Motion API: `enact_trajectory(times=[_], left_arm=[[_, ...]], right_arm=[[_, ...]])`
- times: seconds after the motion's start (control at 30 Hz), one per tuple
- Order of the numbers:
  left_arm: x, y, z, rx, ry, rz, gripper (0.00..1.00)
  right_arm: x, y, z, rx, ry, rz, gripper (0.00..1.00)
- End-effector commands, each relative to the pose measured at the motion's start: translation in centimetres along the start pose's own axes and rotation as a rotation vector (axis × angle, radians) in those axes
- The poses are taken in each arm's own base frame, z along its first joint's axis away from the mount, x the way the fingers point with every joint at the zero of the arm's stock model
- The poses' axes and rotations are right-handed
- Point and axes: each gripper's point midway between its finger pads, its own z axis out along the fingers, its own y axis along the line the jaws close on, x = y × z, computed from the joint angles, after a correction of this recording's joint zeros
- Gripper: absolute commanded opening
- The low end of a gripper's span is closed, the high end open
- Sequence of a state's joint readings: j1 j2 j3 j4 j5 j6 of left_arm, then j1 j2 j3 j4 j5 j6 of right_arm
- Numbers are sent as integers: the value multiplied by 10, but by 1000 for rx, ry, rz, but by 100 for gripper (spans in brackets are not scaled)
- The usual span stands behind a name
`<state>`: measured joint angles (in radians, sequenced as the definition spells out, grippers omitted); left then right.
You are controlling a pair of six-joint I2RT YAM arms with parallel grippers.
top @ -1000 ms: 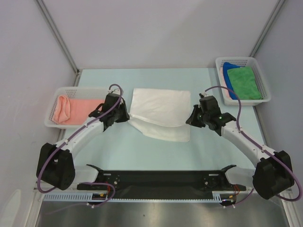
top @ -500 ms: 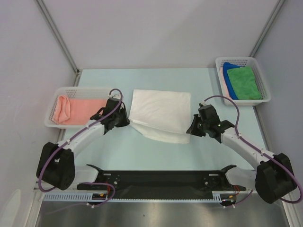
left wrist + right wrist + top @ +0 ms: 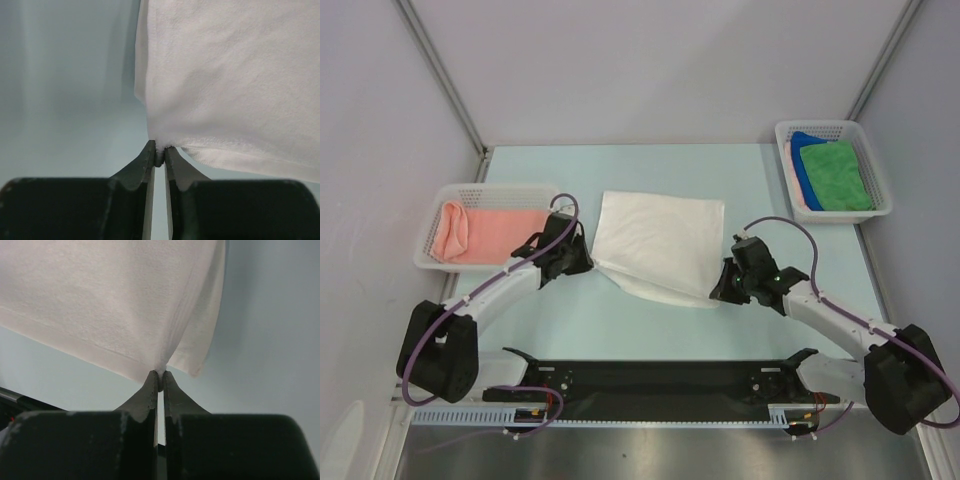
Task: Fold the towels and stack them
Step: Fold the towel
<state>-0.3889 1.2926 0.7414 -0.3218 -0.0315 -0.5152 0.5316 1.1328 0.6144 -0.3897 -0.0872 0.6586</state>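
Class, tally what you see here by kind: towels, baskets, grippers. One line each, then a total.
Towels: 4 (white towel, salmon pink towel, green towel, blue towel)
Baskets: 2 (left basket, right basket)
Grippers: 2 (left gripper, right gripper)
Total: 8
A pinkish sliver in the right basket is too small to identify, so uncounted.

White towel [image 3: 660,240] doubled on table [image 3: 620,320]; pink [image 3: 485,232], green [image 3: 835,175], blue towels [image 3: 804,141] aside.
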Motion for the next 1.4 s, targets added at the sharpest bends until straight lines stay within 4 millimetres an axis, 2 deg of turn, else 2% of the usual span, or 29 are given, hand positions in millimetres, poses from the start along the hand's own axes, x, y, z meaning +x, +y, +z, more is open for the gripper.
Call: enact_trajectory(times=[0.0,0.07,0.1,0.13,0.2,0.3,0.43,0.53,0.57,0.63,0.67,0.7,0.73,0.77,0.8,0.83,0.87,0.9,0.93,0.97,1.0,1.03,1.07,1.1,1.13,1.17,1.2,1.27,1.37], left_arm=[[-6,-5,-2,19,-39,-16,16],[-5,-4,-1,14,-37,-13,25],[-6,-3,-2,10,-42,-13,27],[-6,-3,-3,9,-43,-13,34],[-9,-1,-5,-3,-51,-15,39],[-16,-4,-11,2,-65,-14,47],[-38,-14,-29,20,-116,-5,52],[-60,-20,-43,17,-163,5,54],[-67,-23,-47,20,-178,9,55],[-88,-33,-57,32,-214,27,58],[-93,-34,-55,22,-211,36,60],[-109,-42,-61,30,-239,44,62],[-117,-45,-62,27,-241,68,65],[-124,-47,-63,17,-244,81,66],[-142,-55,-65,26,-272,111,66],[-151,-57,-63,19,-281,124,68],[-170,-60,-58,-10,-311,146,70],[-177,-61,-49,-24,-308,154,71],[-184,-61,-40,-39,-299,156,70],[-188,-61,-30,-51,-277,158,70],[-205,-69,-26,-48,-299,167,69],[-202,-66,3,-74,-257,179,69],[-205,-67,18,-78,-241,181,69],[-218,-74,21,-69,-251,180,68],[-210,-66,50,-92,-195,181,68],[-212,-66,59,-94,-187,177,68],[-223,-71,62,-80,-198,175,68],[-215,-61,91,-110,-145,172,68],[-207,-57,113,-92,-85,148,66]], right_arm=[[9,-5,6,8,8,26,5],[12,-7,5,8,10,29,13],[13,-8,5,9,11,31,26],[12,-8,2,7,-1,32,32],[11,-11,-3,22,-9,31,47],[-4,-3,-15,7,-59,28,59],[-40,6,-32,3,-162,43,61],[-81,-6,-34,20,-238,113,58],[-104,-13,-37,39,-294,149,58],[-132,-19,-25,63,-330,167,56],[-142,-21,-22,74,-336,170,56],[-174,-20,-26,96,-410,163,56],[-178,-28,-7,137,-378,162,56],[-188,-28,-1,144,-386,157,55],[-211,-21,0,130,-427,147,55],[-213,-26,19,144,-393,146,55],[-220,-27,27,149,-389,147,54],[-239,-22,28,140,-420,150,54],[-240,-28,48,155,-386,152,54],[-245,-28,55,146,-377,155,54],[-251,-27,59,138,-371,158,53],[-265,-23,61,125,-386,154,53],[-265,-29,75,134,-362,155,53],[-267,-31,81,145,-350,154,53],[-271,-32,85,147,-350,155,53],[-279,-26,85,120,-351,142,53],[-275,-32,97,134,-331,138,53],[-281,-34,102,144,-325,124,53],[-278,-41,116,144,-289,122,53]])
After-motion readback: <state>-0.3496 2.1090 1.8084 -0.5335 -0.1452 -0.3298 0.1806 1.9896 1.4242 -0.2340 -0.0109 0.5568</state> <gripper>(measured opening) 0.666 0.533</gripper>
